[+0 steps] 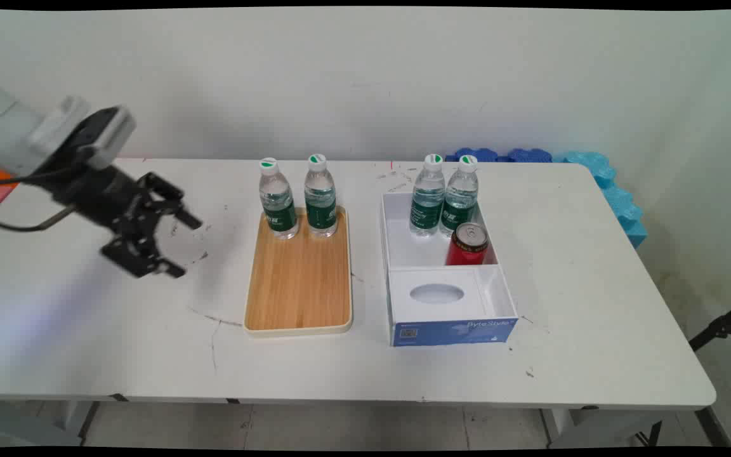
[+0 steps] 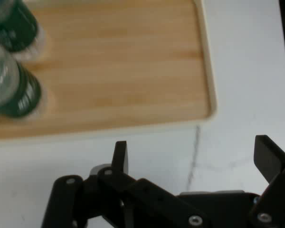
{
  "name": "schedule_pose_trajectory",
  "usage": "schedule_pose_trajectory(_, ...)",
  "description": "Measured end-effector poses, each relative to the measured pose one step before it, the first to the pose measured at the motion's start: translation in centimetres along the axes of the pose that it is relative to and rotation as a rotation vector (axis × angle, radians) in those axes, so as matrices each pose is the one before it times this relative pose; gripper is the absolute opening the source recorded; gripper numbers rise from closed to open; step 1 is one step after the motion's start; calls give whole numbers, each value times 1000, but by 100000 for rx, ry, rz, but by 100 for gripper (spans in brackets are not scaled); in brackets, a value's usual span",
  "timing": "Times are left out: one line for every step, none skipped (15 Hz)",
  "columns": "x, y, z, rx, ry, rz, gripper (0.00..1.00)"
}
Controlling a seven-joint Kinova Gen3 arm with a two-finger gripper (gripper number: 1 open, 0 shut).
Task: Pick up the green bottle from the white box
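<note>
My black gripper [image 1: 181, 247] hangs open over the bare table to the left of a wooden tray [image 1: 299, 285], holding nothing. Its two fingertips point toward the tray's left rim. In the hand view the gripper [image 2: 192, 152] spreads wide, with the tray [image 2: 133, 80] just beyond it. Two water bottles with green labels [image 1: 278, 200] [image 1: 320, 197] stand at the tray's far end; in the hand view they are the bottles [image 2: 12, 90] at the left edge.
A white and blue box [image 1: 448, 317] lies right of the tray, holding two more water bottles [image 1: 428, 197] [image 1: 460, 193] and a red can [image 1: 467, 244]. Blue foam pieces [image 1: 606, 184] sit at the table's far right corner.
</note>
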Motion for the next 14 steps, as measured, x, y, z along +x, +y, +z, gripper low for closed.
schedule_pose_trajectory(1371,-458,476,658,834,-110,100)
schedule_pose_trajectory(1566,-558,598,845,1143,-235,100)
schedule_pose_trajectory(1266,-447,500,791,871,-69,100)
schedule_pose_trajectory(895,-328,383,554,613,21,100)
schedule_pose_trajectory(1548,-603,694,1134,1125,-53,100)
schedule_pose_trajectory(1290,-528,640,956,931,-49,100)
schedule_pose_trajectory(1483,-682,820,1292,1049,-79,100)
schedule_pose_trajectory(1436,-719,885,1287,1026,41,100)
schedule_pose_trajectory(1151,-622,798,1043,766,73,100)
schedule_pose_trajectory(1297,-723,1003,1200,877,232,100)
schedule_pose_trajectory(1016,-603,902,995,599,350,100)
schedule_pose_trajectory(631,-400,643,661,289,389,100)
schedule_pose_trajectory(1050,-664,1170,1159,483,687,100)
schedule_pose_trajectory(797,-542,1081,856,261,443,100)
